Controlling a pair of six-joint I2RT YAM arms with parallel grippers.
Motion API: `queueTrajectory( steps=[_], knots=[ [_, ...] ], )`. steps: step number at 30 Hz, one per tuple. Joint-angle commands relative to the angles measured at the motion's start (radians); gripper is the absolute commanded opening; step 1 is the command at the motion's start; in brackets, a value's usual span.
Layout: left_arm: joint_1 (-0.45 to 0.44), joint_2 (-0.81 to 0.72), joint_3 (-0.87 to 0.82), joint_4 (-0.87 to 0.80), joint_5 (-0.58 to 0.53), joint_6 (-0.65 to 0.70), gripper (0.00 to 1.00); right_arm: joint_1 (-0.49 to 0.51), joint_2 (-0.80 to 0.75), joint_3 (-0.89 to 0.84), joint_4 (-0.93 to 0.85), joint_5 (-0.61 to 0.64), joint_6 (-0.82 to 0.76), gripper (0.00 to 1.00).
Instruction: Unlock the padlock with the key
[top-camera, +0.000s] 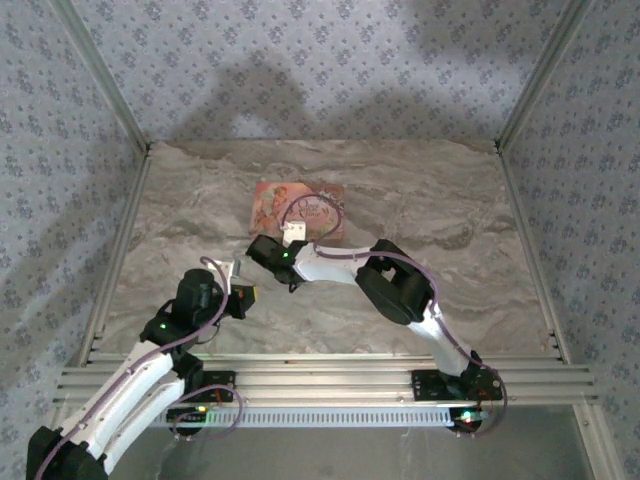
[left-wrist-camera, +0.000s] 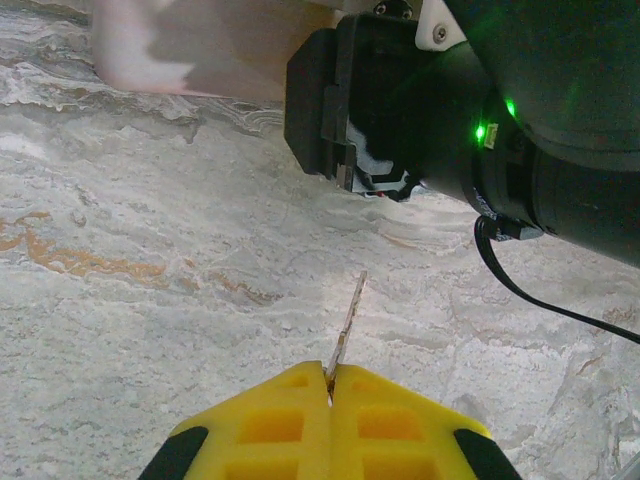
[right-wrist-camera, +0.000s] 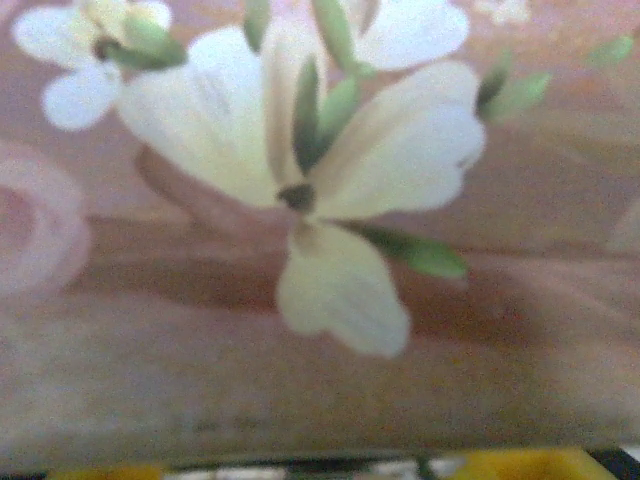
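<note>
My left gripper (left-wrist-camera: 330, 375) has its yellow fingers shut on the thin key (left-wrist-camera: 348, 325), whose blade points forward over the marble table. In the top view this gripper (top-camera: 247, 292) hovers left of centre. My right gripper (top-camera: 266, 252) reaches left to the near edge of the pink picture-lidded box (top-camera: 298, 208). In the left wrist view the right gripper's black body (left-wrist-camera: 345, 110) sits just beyond the key tip. The box lid (right-wrist-camera: 320, 250), painted with a white flower, is pressed close in the right wrist view, blurred. The right jaws stand partly open; whether they are moving is unclear. The padlock is hidden.
The marble tabletop (top-camera: 450, 260) is walled by patterned panels and metal posts. A rail (top-camera: 320, 380) runs along the near edge by the arm bases. A black cable (left-wrist-camera: 540, 290) hangs from the right arm across the left wrist view.
</note>
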Motion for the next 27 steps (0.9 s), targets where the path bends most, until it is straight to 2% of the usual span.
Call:
queueTrajectory(
  steps=[1,8,13,16,21,27],
  knots=[
    [0.005,-0.015,-0.009,-0.005,0.000,-0.003,0.00,-0.007,0.019,0.037,0.008,0.019,-0.007,0.39],
    [0.004,-0.018,-0.011,-0.005,0.003,-0.001,0.00,-0.009,0.005,0.038,0.009,0.004,-0.022,0.16],
    [0.004,-0.018,-0.011,-0.003,0.006,0.001,0.00,-0.022,-0.046,-0.001,0.032,-0.075,-0.034,0.04],
    [0.004,-0.016,-0.011,-0.002,0.012,0.002,0.00,-0.038,-0.088,-0.041,0.060,-0.162,-0.039,0.00],
    [0.005,-0.011,-0.011,0.013,0.032,0.010,0.00,-0.067,-0.166,-0.118,0.103,-0.329,-0.048,0.00],
    [0.005,0.049,0.002,0.089,0.151,0.059,0.00,-0.117,-0.279,-0.241,0.208,-0.550,-0.045,0.00]
  ],
)
